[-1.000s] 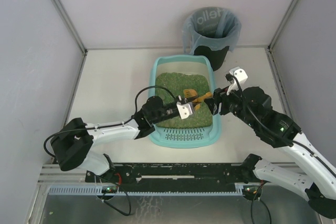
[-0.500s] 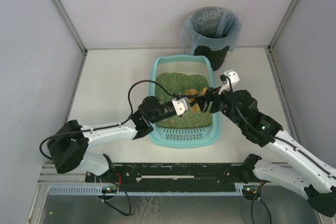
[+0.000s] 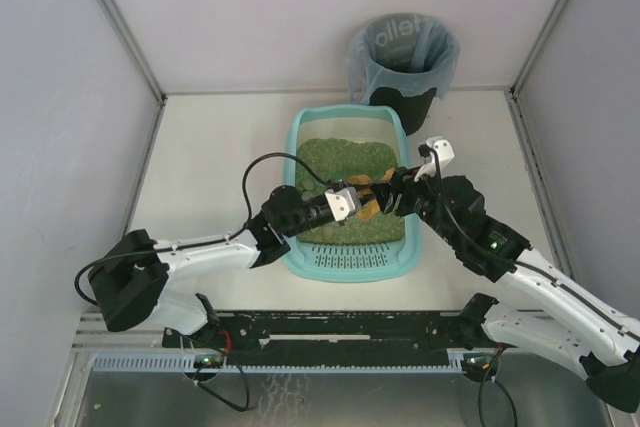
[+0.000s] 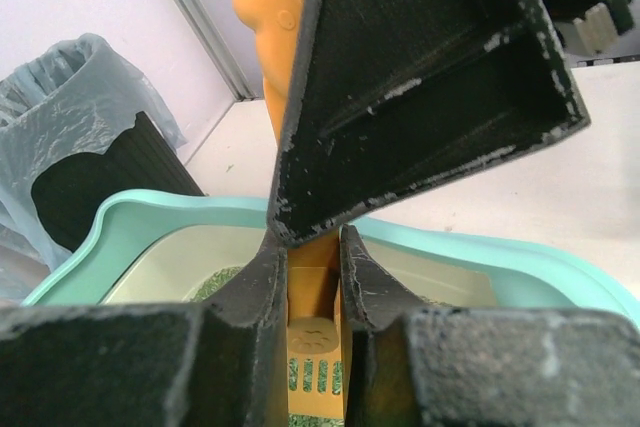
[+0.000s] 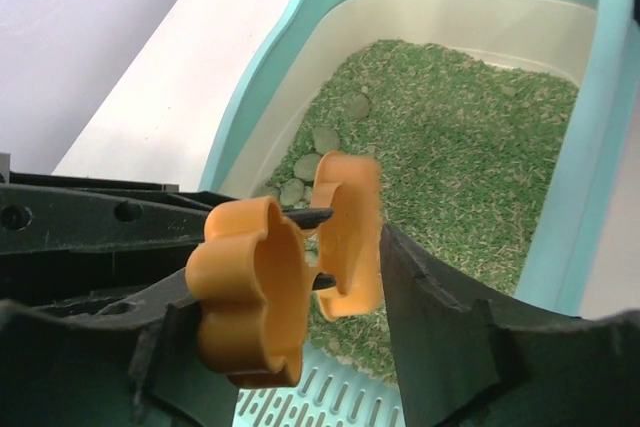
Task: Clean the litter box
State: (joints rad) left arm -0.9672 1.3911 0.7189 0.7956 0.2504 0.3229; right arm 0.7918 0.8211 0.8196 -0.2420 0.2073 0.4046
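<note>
— Whereabouts of the litter box (image 3: 296,147)?
— Mid-table (image 3: 215,157), grille ledge toward the arms, holding green litter (image 5: 470,147). Not shifted since a second ago. Behind it and close by, the black bin (image 3: 403,57) with its bluish liner, likewise unmoved
— And the left tool (image 3: 350,199)?
— Closed down tight on an orange scoop (image 4: 312,342), pinched between both fingers (image 4: 255,317) in the left wrist view, handle rising away from them. Hanging over the near half of the box. Barely moved compared with a second ago, still gripping the same way
— Right tool (image 3: 388,192)?
— Parted, with fingers (image 5: 440,337) on either side of the scoop's paw-shaped handle end. Close by one finger, a clear gap to the other, so not clamped
— Anything different there?
— Edged slightly inward from the right over the last second: wrist still by the box's right rim and close against the left tool. Less of the scoop exposed from above than before, tucked between the two tools
— In the litter?
— A few grey-green clumps (image 5: 320,142) near one side wall of the box, just beyond the scoop in the right wrist view
</note>
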